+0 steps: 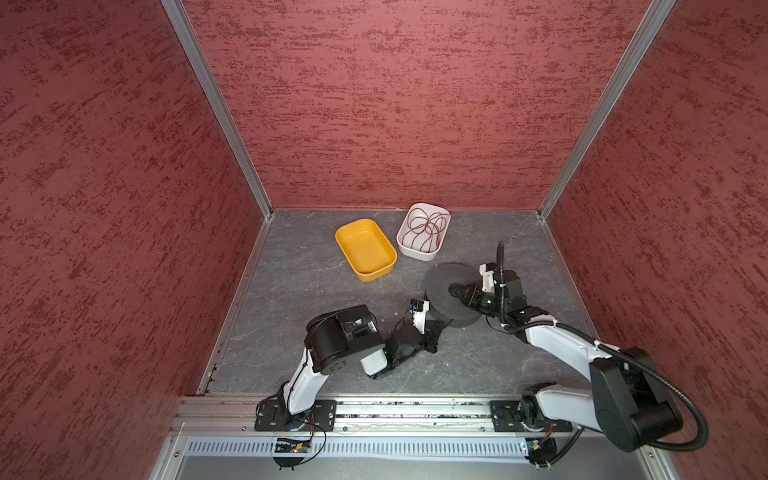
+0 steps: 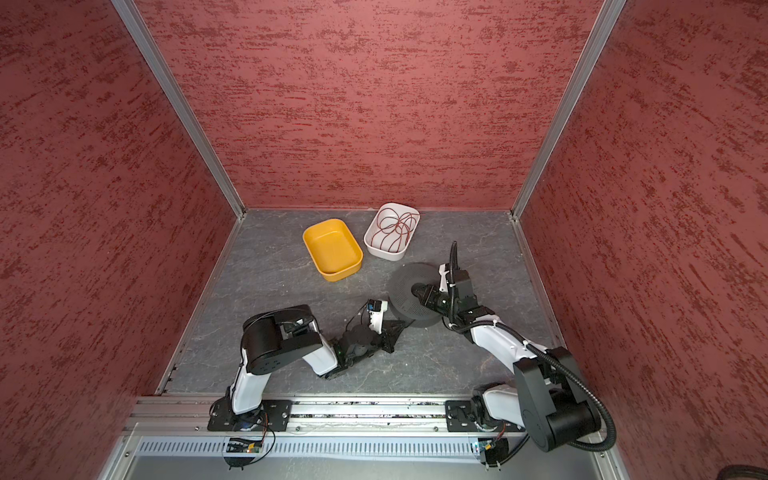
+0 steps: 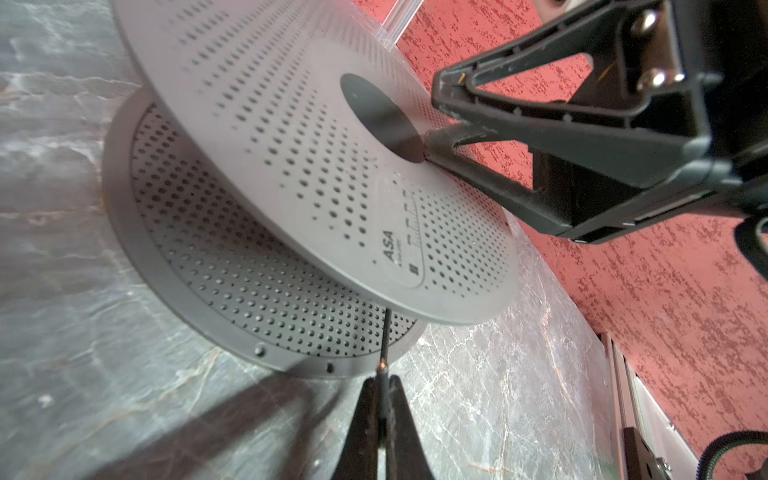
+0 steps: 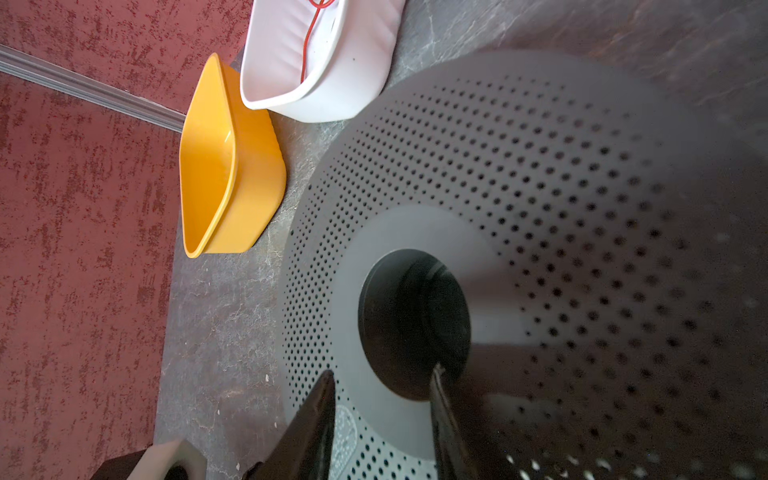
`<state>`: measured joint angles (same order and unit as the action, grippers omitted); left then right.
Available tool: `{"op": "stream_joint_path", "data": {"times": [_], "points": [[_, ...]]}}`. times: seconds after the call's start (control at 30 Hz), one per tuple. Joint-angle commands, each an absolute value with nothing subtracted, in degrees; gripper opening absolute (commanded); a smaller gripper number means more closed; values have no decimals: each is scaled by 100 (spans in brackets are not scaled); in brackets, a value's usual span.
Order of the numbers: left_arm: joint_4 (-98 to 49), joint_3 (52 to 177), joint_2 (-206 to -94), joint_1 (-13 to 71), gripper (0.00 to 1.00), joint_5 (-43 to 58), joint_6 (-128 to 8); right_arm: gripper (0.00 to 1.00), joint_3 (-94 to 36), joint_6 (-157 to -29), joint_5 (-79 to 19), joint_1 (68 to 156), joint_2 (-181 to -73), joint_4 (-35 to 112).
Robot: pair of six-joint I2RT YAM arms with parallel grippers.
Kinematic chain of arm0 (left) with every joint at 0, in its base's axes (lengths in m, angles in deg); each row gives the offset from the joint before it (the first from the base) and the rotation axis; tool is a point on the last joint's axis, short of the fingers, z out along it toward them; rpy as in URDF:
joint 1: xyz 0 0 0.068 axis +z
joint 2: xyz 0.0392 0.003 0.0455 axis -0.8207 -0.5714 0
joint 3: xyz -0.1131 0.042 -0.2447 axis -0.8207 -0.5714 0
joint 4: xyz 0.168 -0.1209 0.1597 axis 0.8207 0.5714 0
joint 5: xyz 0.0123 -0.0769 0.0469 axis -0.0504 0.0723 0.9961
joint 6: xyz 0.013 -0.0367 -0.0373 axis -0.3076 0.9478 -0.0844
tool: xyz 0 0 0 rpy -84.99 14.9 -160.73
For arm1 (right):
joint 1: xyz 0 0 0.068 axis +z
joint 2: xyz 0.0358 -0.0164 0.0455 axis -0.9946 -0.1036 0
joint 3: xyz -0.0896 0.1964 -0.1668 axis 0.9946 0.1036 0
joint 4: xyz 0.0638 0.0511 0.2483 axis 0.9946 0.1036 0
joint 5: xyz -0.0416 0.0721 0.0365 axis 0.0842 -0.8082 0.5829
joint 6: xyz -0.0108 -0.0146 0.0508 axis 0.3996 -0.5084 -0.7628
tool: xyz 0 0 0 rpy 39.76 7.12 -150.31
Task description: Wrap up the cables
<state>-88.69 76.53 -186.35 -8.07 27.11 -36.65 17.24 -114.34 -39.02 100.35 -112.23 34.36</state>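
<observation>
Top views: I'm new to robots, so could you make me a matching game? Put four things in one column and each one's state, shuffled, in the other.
1. Yellow tray
2. White tray
3. Left claw
4. Right claw

A. pinching the black wire
B. empty
C. reaching into the spool hole
D. holds red wire

Pairs: 1-B, 2-D, 3-A, 4-C

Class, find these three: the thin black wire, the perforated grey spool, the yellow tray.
thin black wire [image 3: 385, 338]: left wrist view, free stretch.
perforated grey spool [image 1: 438, 286]: a top view, upper flange.
yellow tray [image 1: 365, 245]: a top view, bare floor.
</observation>
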Motion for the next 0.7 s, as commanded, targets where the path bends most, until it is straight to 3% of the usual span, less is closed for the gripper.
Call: {"op": "stream_joint_path", "data": {"times": [0.0,0.67], "points": [[-8339,7535,-18729,-799,0,2868,-3449,40,1655,-11347,-3747,10058,-11354,3681],[-6889,8654,-18630,768,0,692,-2294,38,1596,-11273,-3932,10057,-11581,3611]]}}
